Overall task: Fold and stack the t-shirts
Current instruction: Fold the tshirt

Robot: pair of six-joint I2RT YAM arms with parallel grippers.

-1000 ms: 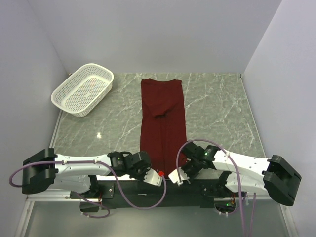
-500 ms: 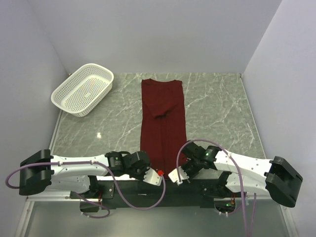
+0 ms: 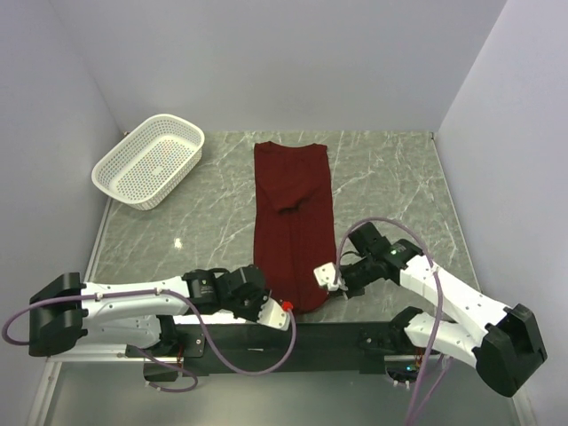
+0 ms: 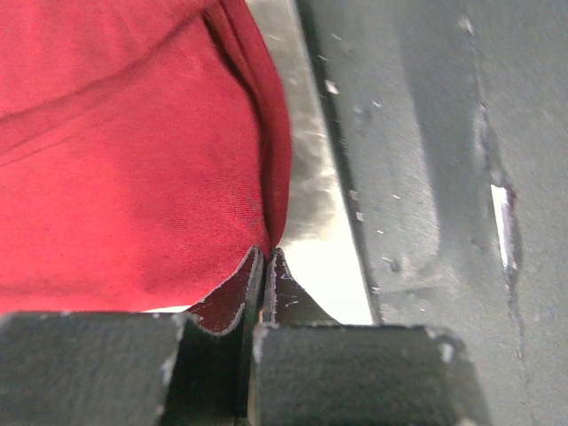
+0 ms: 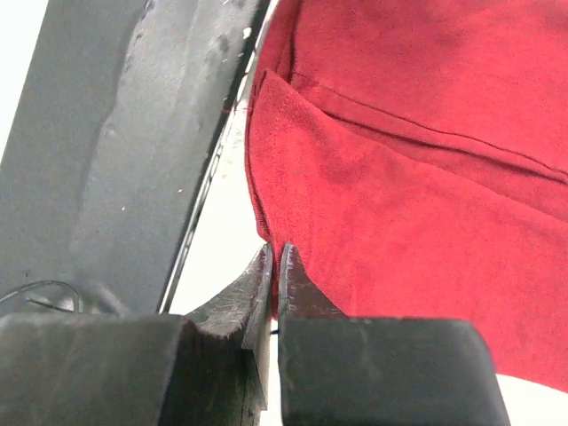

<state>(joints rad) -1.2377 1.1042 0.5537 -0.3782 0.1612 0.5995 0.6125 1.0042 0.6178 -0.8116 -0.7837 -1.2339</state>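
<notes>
The dark red t-shirt (image 3: pixel 293 209) lies as a long narrow strip down the middle of the table, collar end far, hem near the arms. My left gripper (image 3: pixel 269 306) is shut on the near left corner of the hem; in the left wrist view the fingers (image 4: pixel 268 256) pinch the t-shirt (image 4: pixel 133 160) at its edge. My right gripper (image 3: pixel 327 277) is shut on the near right corner; the right wrist view has its tips (image 5: pixel 277 253) closed on the t-shirt (image 5: pixel 399 177) edge. A folded sleeve makes a bump (image 3: pixel 289 202) on the strip.
A white perforated basket (image 3: pixel 149 160) stands at the far left of the marble table (image 3: pixel 390 195). The dark rail of the near table edge (image 3: pixel 337 333) runs just to the near side of both grippers. Grey walls close in the left, right and far sides.
The right gripper closed on the shirt's near right corner, then drew it up and away from the near edge while it turned. The left gripper stayed shut, barely moving.
</notes>
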